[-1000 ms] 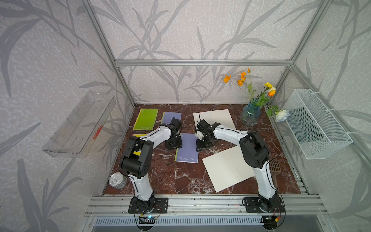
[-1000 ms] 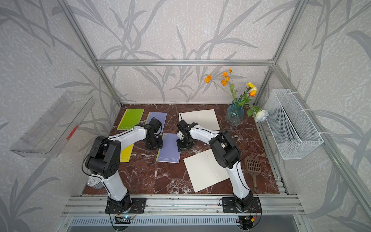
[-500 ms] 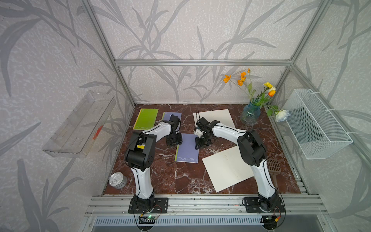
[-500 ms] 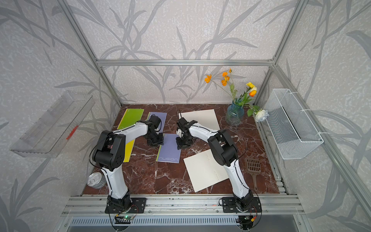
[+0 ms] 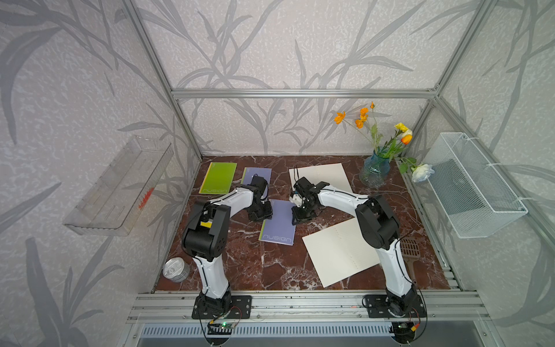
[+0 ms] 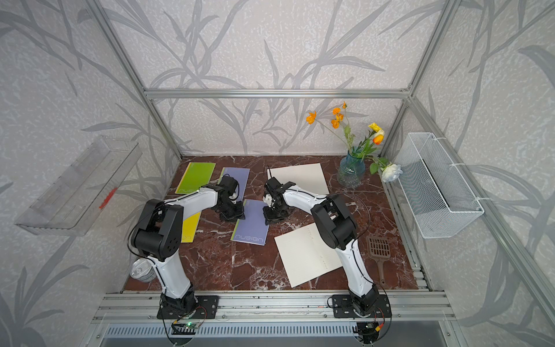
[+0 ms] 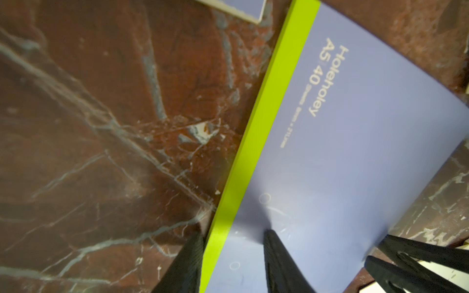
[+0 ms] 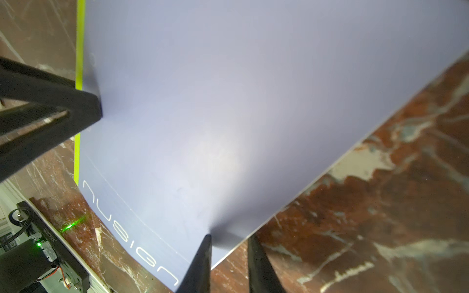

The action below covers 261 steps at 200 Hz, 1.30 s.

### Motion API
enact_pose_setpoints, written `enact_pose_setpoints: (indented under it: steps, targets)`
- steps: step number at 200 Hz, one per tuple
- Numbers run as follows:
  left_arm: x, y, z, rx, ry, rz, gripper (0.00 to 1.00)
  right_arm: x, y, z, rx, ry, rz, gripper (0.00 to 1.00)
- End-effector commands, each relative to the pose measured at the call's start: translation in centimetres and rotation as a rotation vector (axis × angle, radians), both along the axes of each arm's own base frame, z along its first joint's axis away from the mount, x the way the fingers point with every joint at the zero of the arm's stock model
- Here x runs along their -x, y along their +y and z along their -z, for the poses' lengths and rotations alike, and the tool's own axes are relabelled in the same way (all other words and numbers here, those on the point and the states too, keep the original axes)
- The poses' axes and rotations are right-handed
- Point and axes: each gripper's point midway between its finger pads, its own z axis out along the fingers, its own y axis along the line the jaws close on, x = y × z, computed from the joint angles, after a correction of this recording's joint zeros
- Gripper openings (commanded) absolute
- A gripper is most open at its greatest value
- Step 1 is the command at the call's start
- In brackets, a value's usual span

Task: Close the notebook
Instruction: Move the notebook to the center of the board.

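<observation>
The purple notebook (image 5: 279,223) (image 6: 252,222) with a lime-green spine lies flat mid-table, cover up and pages hidden. My left gripper (image 5: 264,214) (image 7: 234,233) points down at its spine edge, open. One finger stands on the marble and the other on the cover (image 7: 342,152). My right gripper (image 5: 297,219) (image 8: 229,237) is at the opposite long edge, open only a narrow way. One of its fingertips rests on the cover (image 8: 228,126) and the other stands past the edge over the table. Each wrist view also shows the other gripper's black fingers.
A notebook open on white pages (image 5: 339,252) lies front right, another (image 5: 324,177) at the back. A green notebook (image 5: 219,177), a purple one (image 5: 255,175) and a yellow one (image 6: 190,225) lie to the left. Also present: vase (image 5: 374,172), tin can (image 5: 175,269), brown scoop (image 5: 408,249).
Both grippers have stayed at the notebook's two long edges, shifting only slightly, and their jaws have drawn a little closer together. The notebook has turned slightly, its near end going a little to the left.
</observation>
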Motion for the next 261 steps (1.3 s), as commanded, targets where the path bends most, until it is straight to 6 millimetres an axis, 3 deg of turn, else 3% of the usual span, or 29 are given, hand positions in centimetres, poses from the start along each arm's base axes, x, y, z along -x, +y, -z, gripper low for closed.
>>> enact_pose_setpoints:
  steps: [1,87,135,261]
  targets:
    - [2.9,0.4,1.7,-0.002,0.094,-0.026,0.41,2.4,-0.4,1.8,0.054,0.054,-0.017,0.26]
    - [5.4,1.5,1.2,-0.025,0.095,-0.074,0.41,4.3,-0.2,2.0,0.045,0.062,-0.033,0.26]
    - [4.8,2.7,1.6,-0.103,0.117,-0.073,0.40,5.1,1.3,1.8,0.035,0.066,-0.063,0.26]
    - [3.6,7.1,1.4,-0.146,0.134,-0.148,0.40,3.8,5.0,1.7,-0.037,0.089,-0.082,0.26]
